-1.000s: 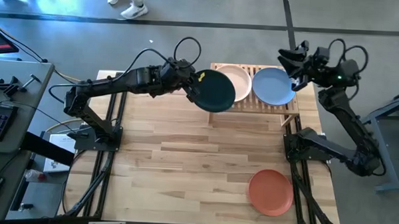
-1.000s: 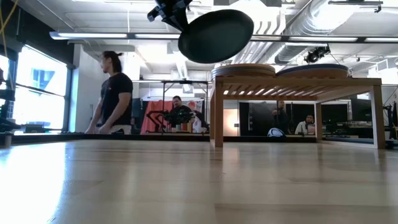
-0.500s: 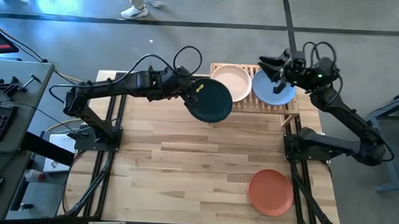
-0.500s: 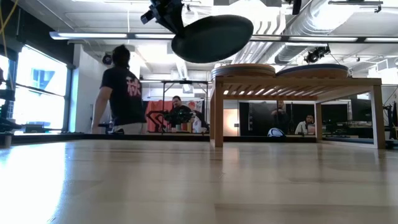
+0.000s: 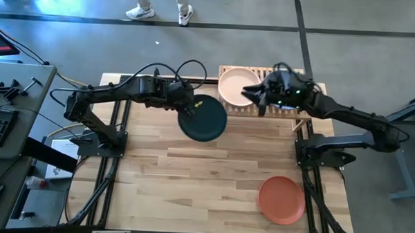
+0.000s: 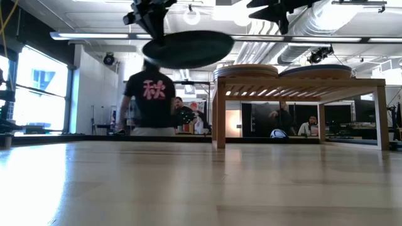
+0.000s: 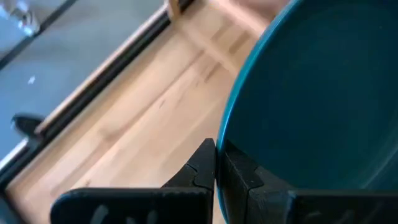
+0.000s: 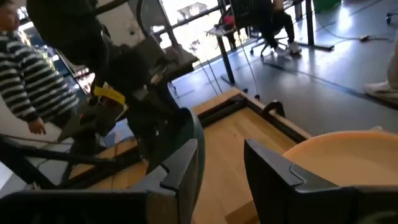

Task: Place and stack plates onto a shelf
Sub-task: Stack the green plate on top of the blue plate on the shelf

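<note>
My left gripper (image 5: 185, 105) is shut on a dark green plate (image 5: 202, 118), held in the air over the table just left of the shelf (image 5: 277, 112). In the low view the plate (image 6: 187, 49) hangs almost level, a little above the shelf top (image 6: 298, 81). On the shelf lie a peach plate (image 5: 236, 85) and a blue plate (image 6: 326, 70); from above my right arm hides the blue one. My right gripper (image 5: 253, 94) is open and hovers above the shelf with its fingertips over the peach plate. A terracotta plate (image 5: 281, 199) lies flat on the table near the right front corner. My left gripper pinches the dark green plate's rim (image 7: 225, 140) between its two fingers, at the edge that faces the left arm. The fingers (image 7: 202, 168) come at it from the table's left, slanting down. The plate is lifted clear and reaches out from the fingers toward the shelf, nearly level.
The peach plate (image 8: 342, 155) shows close under my right gripper (image 8: 224, 168), with the left arm (image 8: 124, 81) beyond it. Bare tabletop (image 5: 192, 171) lies between the shelf and the near edge. A person stands behind the table's far edge (image 6: 151, 100); others sit farther back.
My left gripper has carried the dark green plate away from the shelf, toward the table's left and near side, and lower; the plate has tipped from slanted to almost level. My right gripper has swung from beyond the shelf's right end toward the left, over the peach plate.
</note>
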Controlling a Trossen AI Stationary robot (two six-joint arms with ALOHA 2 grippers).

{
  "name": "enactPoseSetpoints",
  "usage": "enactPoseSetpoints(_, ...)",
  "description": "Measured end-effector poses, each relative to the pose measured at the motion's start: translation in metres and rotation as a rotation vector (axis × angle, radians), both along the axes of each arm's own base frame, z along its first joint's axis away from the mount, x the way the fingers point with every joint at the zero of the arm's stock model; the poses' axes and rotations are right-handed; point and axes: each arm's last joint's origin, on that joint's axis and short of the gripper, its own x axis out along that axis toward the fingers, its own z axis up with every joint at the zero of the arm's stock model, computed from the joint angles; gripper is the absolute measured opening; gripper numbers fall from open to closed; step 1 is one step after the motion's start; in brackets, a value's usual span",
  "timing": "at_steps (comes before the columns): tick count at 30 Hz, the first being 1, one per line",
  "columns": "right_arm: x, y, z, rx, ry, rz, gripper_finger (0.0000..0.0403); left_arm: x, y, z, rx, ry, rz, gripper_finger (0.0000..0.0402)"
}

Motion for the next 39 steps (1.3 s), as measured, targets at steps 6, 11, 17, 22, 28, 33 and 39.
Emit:
enactPoseSetpoints(6,0.030,0.011,-0.024,0.045,0.114,0.018,0.0118,-0.008,-0.001,-0.004,-0.037,0.065,0.057,0.0001)
enactPoseSetpoints(11,0.050,0.017,-0.043,0.065,0.197,0.032,0.0118,-0.010,-0.002,-0.005,-0.086,0.065,0.086,0.0001)
enactPoseSetpoints(17,0.064,0.024,-0.058,0.130,0.239,0.031,0.0118,-0.010,-0.002,-0.005,-0.108,0.037,0.138,0.0001)
enactPoseSetpoints(22,0.067,0.030,-0.060,0.156,0.240,0.019,0.0118,-0.010,-0.002,-0.005,-0.113,0.026,0.152,0.0001)
enactPoseSetpoints(28,0.067,0.031,-0.060,0.178,0.235,0.011,0.0118,-0.005,-0.001,-0.003,-0.113,-0.029,0.154,0.0001)
enactPoseSetpoints(33,0.067,0.031,-0.060,0.175,0.234,-0.007,0.0118,0.001,-0.003,-0.001,-0.107,-0.079,0.118,0.0001)
enactPoseSetpoints(39,0.067,0.031,-0.060,0.220,0.222,-0.020,0.0093,0.004,-0.004,-0.002,-0.107,-0.085,0.110,0.0001)
